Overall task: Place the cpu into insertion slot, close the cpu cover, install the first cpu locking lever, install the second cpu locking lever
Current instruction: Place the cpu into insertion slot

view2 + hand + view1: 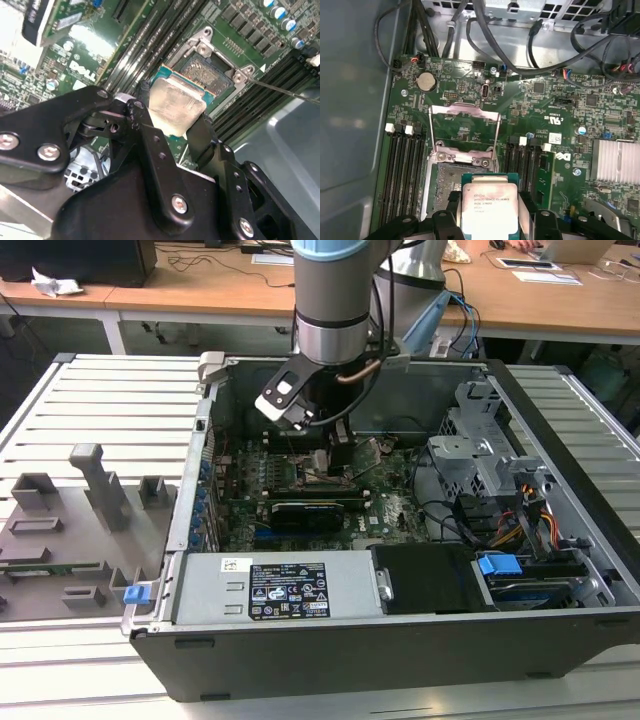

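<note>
Over the socket's (449, 182) edge the chip (489, 209) hangs, not yet seated. It wants lowering flat and square to the socket's rim, corners matched, without force. The fingers (199, 134) are closed to the chip's width, pinching two opposite edges. Beside the socket the cover (465, 112) stands swung open.

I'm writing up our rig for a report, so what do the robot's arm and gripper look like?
The arm is a grey cylinder with a light blue band; a brownish cable loops at its wrist beside a white patch. The gripper is black, its jointed fingers fastened with silver screws.
</note>
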{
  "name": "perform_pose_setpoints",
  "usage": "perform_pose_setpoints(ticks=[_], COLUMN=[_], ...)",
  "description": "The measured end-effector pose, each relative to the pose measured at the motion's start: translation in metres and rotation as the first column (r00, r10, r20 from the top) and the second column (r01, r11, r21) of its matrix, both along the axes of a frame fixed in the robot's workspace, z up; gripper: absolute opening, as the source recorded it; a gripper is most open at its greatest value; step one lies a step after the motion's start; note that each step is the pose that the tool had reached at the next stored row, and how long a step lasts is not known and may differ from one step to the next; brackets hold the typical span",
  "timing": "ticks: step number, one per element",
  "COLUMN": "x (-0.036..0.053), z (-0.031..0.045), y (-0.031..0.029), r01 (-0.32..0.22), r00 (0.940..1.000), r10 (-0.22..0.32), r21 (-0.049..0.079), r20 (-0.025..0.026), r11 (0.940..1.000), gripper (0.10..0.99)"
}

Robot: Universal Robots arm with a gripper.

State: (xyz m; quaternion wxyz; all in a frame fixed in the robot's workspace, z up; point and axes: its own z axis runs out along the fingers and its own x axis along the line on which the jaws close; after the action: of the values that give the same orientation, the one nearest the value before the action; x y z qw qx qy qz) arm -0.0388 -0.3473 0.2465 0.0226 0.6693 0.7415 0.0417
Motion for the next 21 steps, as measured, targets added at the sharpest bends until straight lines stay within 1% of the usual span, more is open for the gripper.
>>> perform_pose_setpoints(ticks=[3, 4, 7, 21], x=[0.0000, 0.0000, 0.0000, -0.0002], z=[-0.0024, -0.0034, -0.0042, -0.0061], y=[0.0017, 0.0038, 0.0062, 0.0078], r01=[0.026, 0.034, 0.034, 0.041], r00=[0.9997, 0.9994, 0.9994, 0.9992], r10=[-0.026, -0.034, -0.034, -0.041], r21=[0.000, 0.000, 0.000, 0.000], r20=[0.0001, 0.0001, 0.0002, -0.0001], r11=[0.9997, 0.9994, 0.9994, 0.9992], gripper=[0.537, 0.537, 0.537, 0.537])
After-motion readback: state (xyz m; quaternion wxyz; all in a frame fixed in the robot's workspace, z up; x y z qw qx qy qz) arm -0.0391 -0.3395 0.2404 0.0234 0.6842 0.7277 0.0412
